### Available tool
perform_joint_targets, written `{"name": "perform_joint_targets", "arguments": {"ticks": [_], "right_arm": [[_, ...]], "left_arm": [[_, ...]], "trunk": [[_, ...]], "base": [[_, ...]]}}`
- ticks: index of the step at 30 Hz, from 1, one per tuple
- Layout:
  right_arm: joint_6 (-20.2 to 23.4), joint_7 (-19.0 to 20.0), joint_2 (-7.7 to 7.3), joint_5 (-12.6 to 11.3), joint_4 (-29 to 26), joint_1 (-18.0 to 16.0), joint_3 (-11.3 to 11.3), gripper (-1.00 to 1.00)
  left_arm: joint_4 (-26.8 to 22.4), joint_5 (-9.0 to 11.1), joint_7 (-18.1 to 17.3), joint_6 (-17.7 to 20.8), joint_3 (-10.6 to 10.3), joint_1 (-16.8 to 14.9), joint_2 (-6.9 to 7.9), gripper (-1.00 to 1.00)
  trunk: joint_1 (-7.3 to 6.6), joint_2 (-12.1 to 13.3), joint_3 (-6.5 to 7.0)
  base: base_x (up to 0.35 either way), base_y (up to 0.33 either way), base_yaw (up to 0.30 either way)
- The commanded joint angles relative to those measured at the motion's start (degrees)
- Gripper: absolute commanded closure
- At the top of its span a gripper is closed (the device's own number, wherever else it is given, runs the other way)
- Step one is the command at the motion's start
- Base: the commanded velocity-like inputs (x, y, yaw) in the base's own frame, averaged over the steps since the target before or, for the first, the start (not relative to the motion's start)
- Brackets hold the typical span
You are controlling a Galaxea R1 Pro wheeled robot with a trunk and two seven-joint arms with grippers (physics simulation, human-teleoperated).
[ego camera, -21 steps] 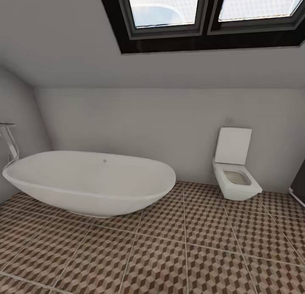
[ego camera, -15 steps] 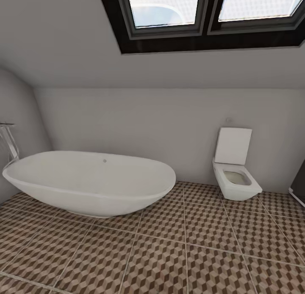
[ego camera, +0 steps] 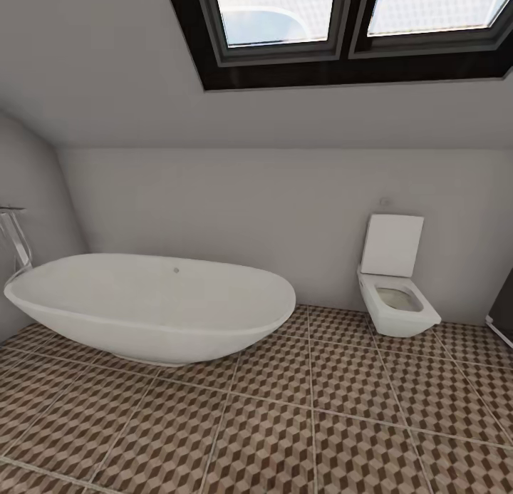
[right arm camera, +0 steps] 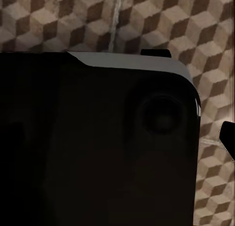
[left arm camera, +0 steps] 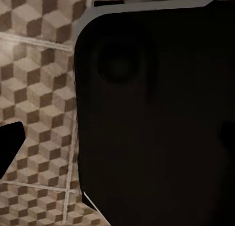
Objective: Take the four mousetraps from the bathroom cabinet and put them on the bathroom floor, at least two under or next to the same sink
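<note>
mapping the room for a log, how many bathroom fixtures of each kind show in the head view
bathtub: 1
toilet: 1
floor-standing tub tap: 1
skylight window panes: 2
total: 5

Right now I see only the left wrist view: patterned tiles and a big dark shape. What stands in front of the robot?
Observer: In the head view, a white oval bathtub stands on the tiled floor, ahead and to the left.
Operator: What is beside the bathtub?
Observer: To its right, a square white toilet sits against the back wall with its lid up.
Operator: And higher up?
Observer: A dark-framed window is set in the sloped ceiling above both.
</note>
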Motion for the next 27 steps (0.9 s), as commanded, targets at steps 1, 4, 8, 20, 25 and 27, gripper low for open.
{"name": "perform_joint_targets", "arguments": {"ticks": [1, 4, 8, 20, 25, 27], "right_arm": [[0.1, -0.2, -0.09, 0.1, -0.3, -0.1, 0.0, -1.0], [1.1, -0.9, -0.11, 0.2, -1.2, -0.1, 0.0, -1.0], [2.4, -2.2, -0.1, 0.3, -2.5, -0.7, 0.0, -1.0], [-2.1, -8.4, -0.05, 0.2, -36.2, -5.3, 0.6, -1.0], [-9.5, -8.5, -0.08, 0.3, -29.8, -5.4, 0.7, -1.0], [-12.2, -8.4, -0.01, 0.3, -27.1, -5.4, 1.0, -1.0]], "left_arm": [[-0.4, 0.0, 0.1, 0.4, 0.0, 0.0, 0.34, -1.0], [-1.3, 0.0, 0.1, 1.3, 0.1, 0.0, 1.3, -1.0], [-2.6, -0.1, 0.5, 2.6, 0.2, -0.1, 2.05, -1.0], [-37.2, 0.2, 3.9, 2.8, 0.9, -0.5, 2.96, -1.0], [-30.6, 0.2, 4.0, -4.9, 0.9, -0.5, 2.88, -1.0], [-28.6, 0.2, 4.0, -6.8, 0.8, -0.5, 2.85, -1.0]], "trunk": [[0.0, 0.0, -0.06], [0.0, 0.0, -0.06], [0.0, 0.0, -0.06], [0.0, 0.0, -0.06], [0.0, 0.0, -0.06], [0.0, 0.0, -0.06]], "base": [[0.0, 0.0, 0.0], [0.0, 0.0, 0.0], [0.0, 0.0, 0.0], [0.0, 0.0, 0.0], [0.0, 0.0, 0.0], [0.0, 0.0, 0.0]]}}
